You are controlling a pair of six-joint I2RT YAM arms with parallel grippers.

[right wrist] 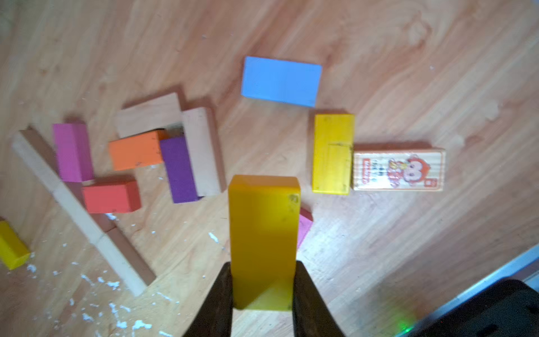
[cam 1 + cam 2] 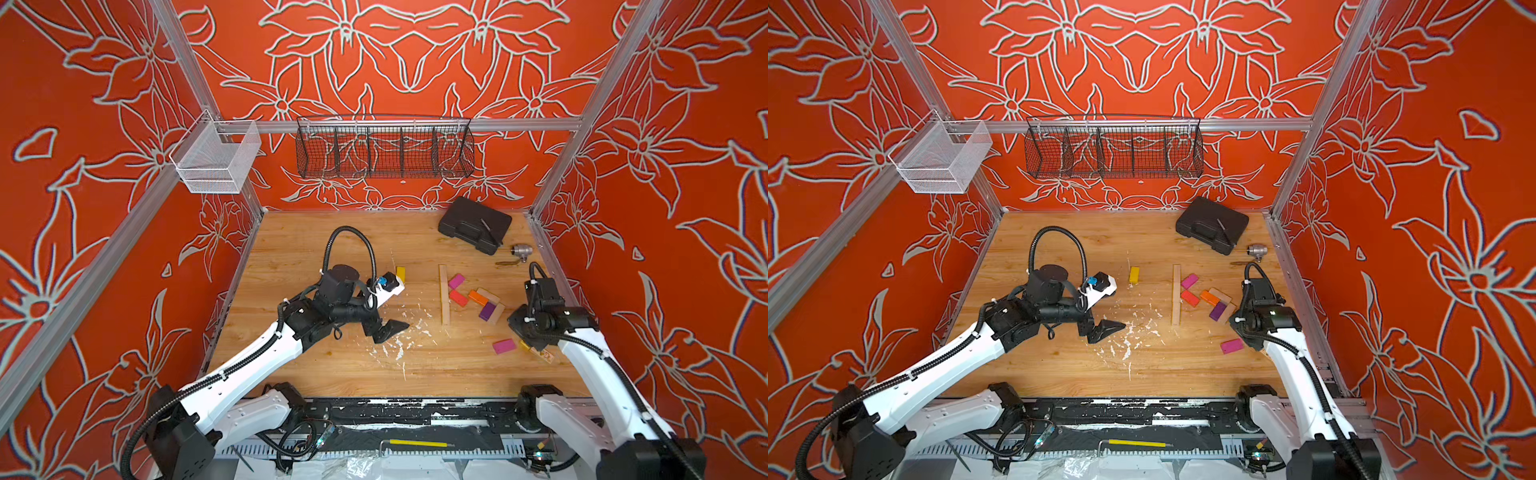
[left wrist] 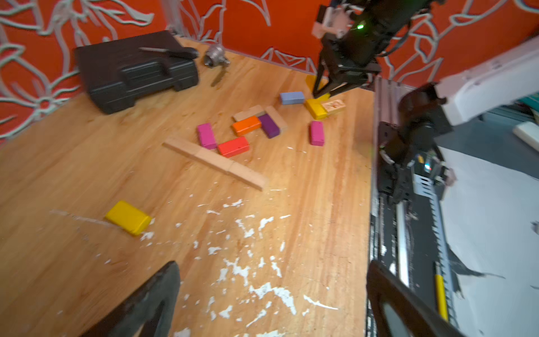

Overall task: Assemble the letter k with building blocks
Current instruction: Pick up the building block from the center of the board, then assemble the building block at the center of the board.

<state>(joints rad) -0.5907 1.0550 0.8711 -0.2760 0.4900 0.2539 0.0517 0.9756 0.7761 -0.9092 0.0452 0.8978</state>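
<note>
My right gripper (image 1: pixel 263 265) is shut on a yellow block (image 1: pixel 264 233), held just above the table near the right edge. Under it lie a light blue block (image 1: pixel 281 81), another yellow block (image 1: pixel 332 153) and a printed block (image 1: pixel 399 169). A straight row of plain wood blocks (image 2: pixel 444 295) has a magenta block (image 2: pixel 456 281) and a red block (image 2: pixel 458 298) against its right side. Orange (image 2: pixel 478 296), purple (image 2: pixel 487 311) and plain wood blocks cluster further right. A loose magenta block (image 2: pixel 504 346) lies nearer the front. My left gripper (image 2: pixel 390 328) hovers open and empty left of the row.
A lone yellow block (image 2: pixel 400 273) lies behind the left wrist. A black case (image 2: pixel 473 224) and a silver fitting (image 2: pixel 521 251) sit at the back right. White flecks (image 2: pixel 399 345) mark the wood. A wire basket (image 2: pixel 384 151) hangs on the back wall.
</note>
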